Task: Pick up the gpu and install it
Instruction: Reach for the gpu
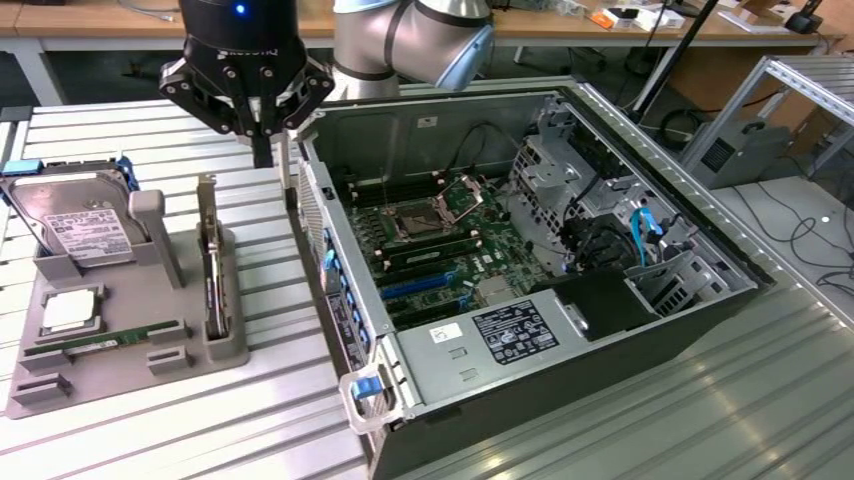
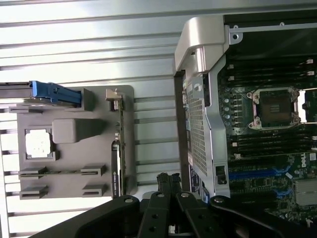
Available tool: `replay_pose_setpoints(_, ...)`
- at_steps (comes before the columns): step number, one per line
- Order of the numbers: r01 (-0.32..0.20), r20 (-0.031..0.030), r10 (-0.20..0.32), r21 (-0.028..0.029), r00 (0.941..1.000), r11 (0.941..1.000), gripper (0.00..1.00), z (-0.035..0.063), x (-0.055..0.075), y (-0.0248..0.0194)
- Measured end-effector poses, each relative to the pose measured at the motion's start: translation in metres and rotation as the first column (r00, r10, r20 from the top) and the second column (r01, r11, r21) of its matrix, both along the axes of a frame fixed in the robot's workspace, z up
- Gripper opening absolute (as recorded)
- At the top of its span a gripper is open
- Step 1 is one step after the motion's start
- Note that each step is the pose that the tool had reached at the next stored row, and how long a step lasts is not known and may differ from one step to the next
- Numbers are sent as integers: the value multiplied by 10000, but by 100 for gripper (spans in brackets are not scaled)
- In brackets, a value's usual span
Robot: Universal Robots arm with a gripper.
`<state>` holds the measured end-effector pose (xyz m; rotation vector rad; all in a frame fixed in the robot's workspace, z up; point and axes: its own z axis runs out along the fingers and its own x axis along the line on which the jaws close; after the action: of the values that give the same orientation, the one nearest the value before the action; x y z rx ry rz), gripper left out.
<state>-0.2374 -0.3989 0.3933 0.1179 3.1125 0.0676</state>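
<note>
The gpu [image 1: 208, 262] stands on its long edge in a slot of the grey holder tray [image 1: 134, 385], at the exterior view's left. It is a thin dark card with a silver bracket at its far end. From the wrist view the gpu [image 2: 119, 148] appears edge-on along the tray's side. My gripper [image 1: 263, 150] hangs above the slatted table, between the tray and the open computer case [image 1: 400, 380], just past the card's far end. Its black fingers [image 2: 168, 181] are pressed together with nothing between them.
The tray also holds a silver hard drive [image 1: 74, 232] with blue rails, a square processor [image 1: 67, 312] and a green memory stick [image 1: 114, 342]. The case lies open, showing its motherboard [image 1: 441, 250] and blue slots [image 1: 416, 285]. Workbenches and cables stand behind.
</note>
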Motion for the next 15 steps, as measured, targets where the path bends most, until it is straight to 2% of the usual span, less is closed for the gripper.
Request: replay_pose_setpoints(15,1,0,-1,0,10000,10000,11,0,-120,0)
